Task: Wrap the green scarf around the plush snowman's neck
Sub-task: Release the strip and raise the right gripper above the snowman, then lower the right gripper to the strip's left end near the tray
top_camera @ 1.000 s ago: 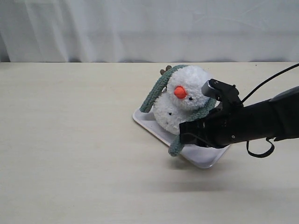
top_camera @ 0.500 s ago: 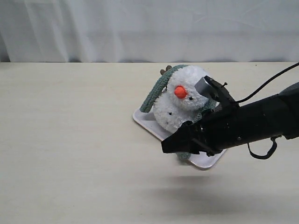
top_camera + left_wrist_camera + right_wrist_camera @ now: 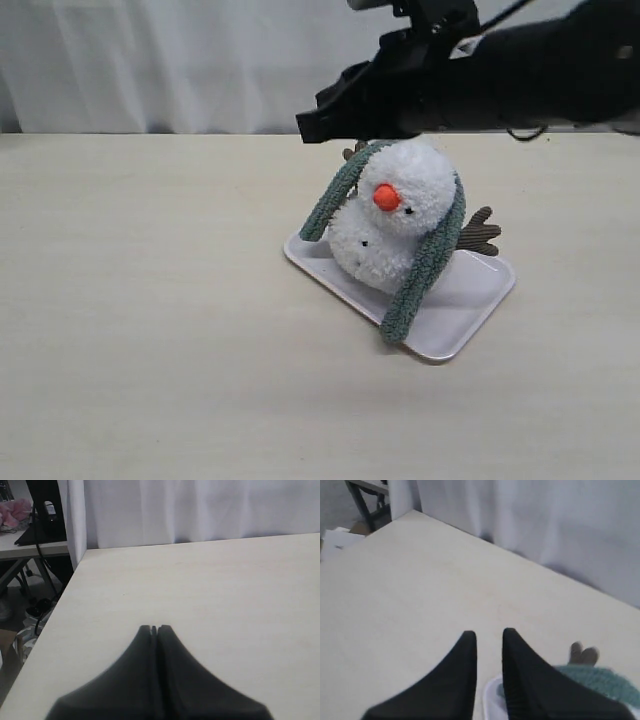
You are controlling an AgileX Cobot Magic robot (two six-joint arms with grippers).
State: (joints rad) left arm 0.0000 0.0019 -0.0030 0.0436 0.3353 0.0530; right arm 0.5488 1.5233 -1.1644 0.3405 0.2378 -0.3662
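The plush snowman (image 3: 400,205) leans on a white tray (image 3: 475,290), its orange nose facing front. The green scarf (image 3: 432,255) runs behind its head and hangs down on both sides. One end lies to the left of the snowman. The other end reaches the tray's front rim (image 3: 396,328). My right gripper (image 3: 308,124) hovers above the snowman, apart from it. In the right wrist view this gripper (image 3: 489,634) is slightly open with nothing between the fingers, and the scarf (image 3: 602,680) shows beside them. My left gripper (image 3: 155,628) is shut and empty over bare table.
A brown twig arm (image 3: 482,232) sticks out to the right of the snowman over the tray. A white curtain (image 3: 150,60) closes off the back of the light wooden table (image 3: 150,300). The table's edge and a dark stand (image 3: 45,510) show in the left wrist view.
My right gripper has left the scarf's right end and risen from beside the tray to above the snowman. The freed scarf end now hangs straight down to the tray's rim.
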